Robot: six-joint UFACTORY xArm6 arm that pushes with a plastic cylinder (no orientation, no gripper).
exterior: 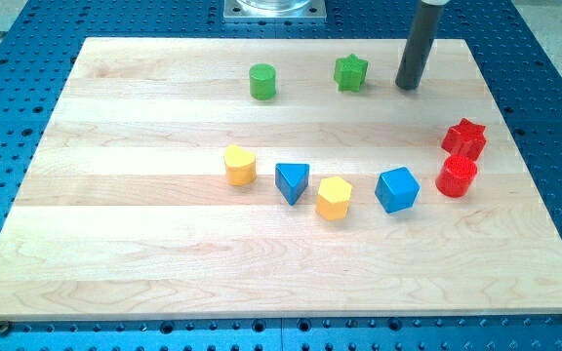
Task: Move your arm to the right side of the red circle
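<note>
Red circle sits toward the view's bottom and right of my tip, well apart, touching the red star just above it. No claw here, only a bare rod, so nothing released or clenched. Green star just left of my tip. Blue cube near the circle's left; the circle's right side on the table looks free, probably reachable by skirting the red star.

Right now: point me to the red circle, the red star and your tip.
red circle (456, 176): camera view, on its round top face.
red star (464, 136): camera view, on its top face, just above the circle.
my tip (409, 86): camera view, the rod's very end, up and left of both red blocks.
</note>
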